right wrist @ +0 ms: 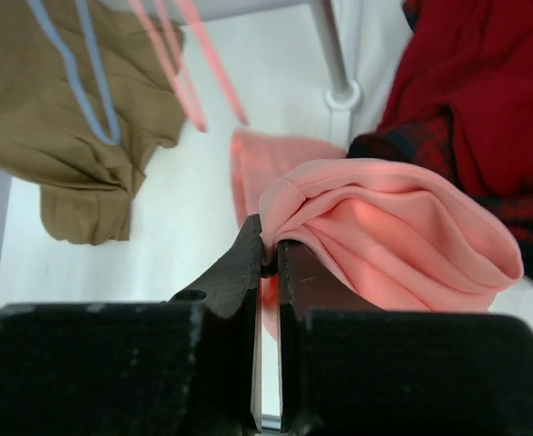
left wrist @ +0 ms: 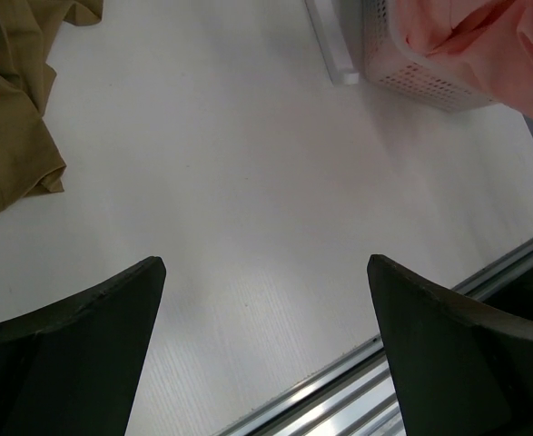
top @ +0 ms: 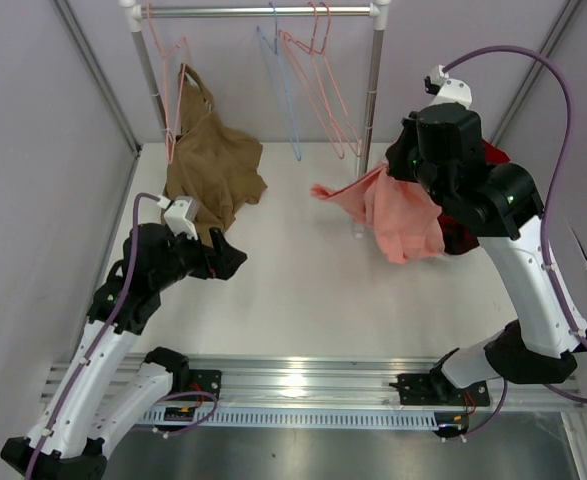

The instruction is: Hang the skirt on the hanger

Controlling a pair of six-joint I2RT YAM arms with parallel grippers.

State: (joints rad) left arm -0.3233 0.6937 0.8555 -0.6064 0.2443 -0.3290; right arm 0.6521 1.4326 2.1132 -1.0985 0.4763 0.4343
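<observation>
The salmon-pink skirt hangs bunched at the right, lifted off the table below the rack's right post. In the right wrist view my right gripper is shut on a folded edge of the skirt. The light blue hanger hangs on the rack's rail, left of the skirt, and shows blurred at the upper left as the hanger. My left gripper stands open well above the table at the left, with only bare table between the fingers of the left gripper. A corner of the skirt lies over a basket.
Pink wire hangers hang on the rail on both sides of the blue one. A tan-brown garment trails from a left hanger onto the table. A dark red garment lies behind my right arm. A white perforated basket stands by the rack post.
</observation>
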